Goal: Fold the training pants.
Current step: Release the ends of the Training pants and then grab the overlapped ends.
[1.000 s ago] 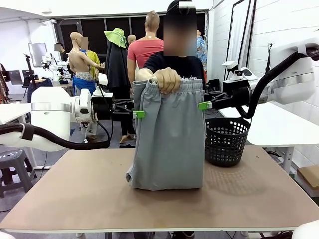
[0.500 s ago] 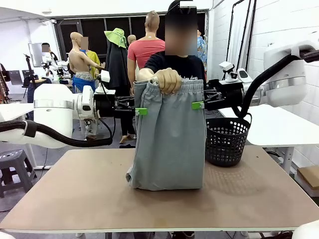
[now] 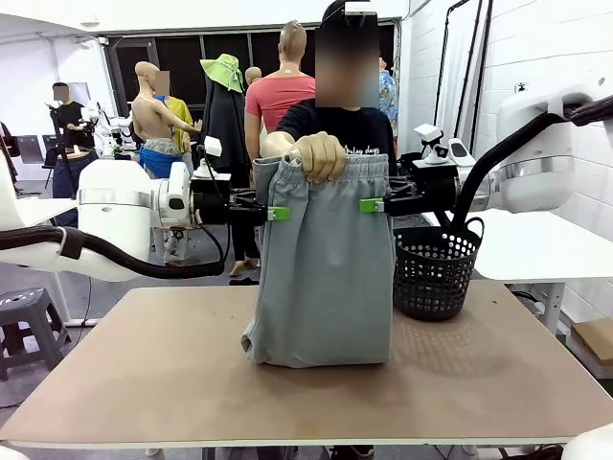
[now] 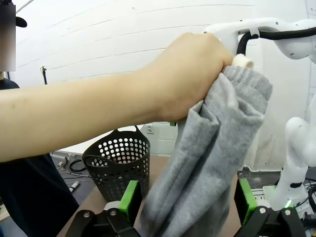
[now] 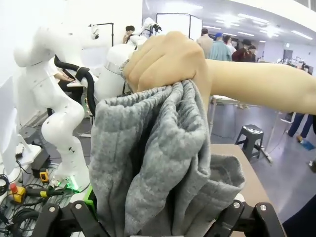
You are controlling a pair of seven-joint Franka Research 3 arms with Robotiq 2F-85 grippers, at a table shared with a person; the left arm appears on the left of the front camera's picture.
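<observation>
- Front view: the person's hand [image 3: 321,155] is clenching into a fist around the bunched elastic waistband of the light grey soft jersey training pants [image 3: 326,278], holding them up at chest height on a bent arm.
- The pants are hanging straight down, and their lower end is resting in folds on the brown table [image 3: 144,364], just beside the black mesh basket [image 3: 436,273].
- The left gripper [image 3: 278,213] is reaching in level from the left, its green pad meeting the pants' left edge below the waistband.
- The right gripper [image 3: 372,204] is reaching in level from the right, its green pad lying against the pants' right side.
- Left wrist view: the hand [image 4: 190,76] is gripping the gathered waistband tightly, knuckles forward and forearm stretching out to the left edge.
- The left gripper [image 4: 187,202] is standing wide open, straddling the hanging pants [image 4: 212,163]; one pad is lying by the cloth and the other is standing apart from it.
- The basket [image 4: 117,165] is sitting beyond the pants.
- Right wrist view: the hand [image 5: 165,61] is bunching the pants [image 5: 158,163] from above, fingers curled shut.
- The right gripper [image 5: 158,219] is spreading wide, with the cloth filling the gap; whether its pads are touching the cloth cannot be told here.
</observation>
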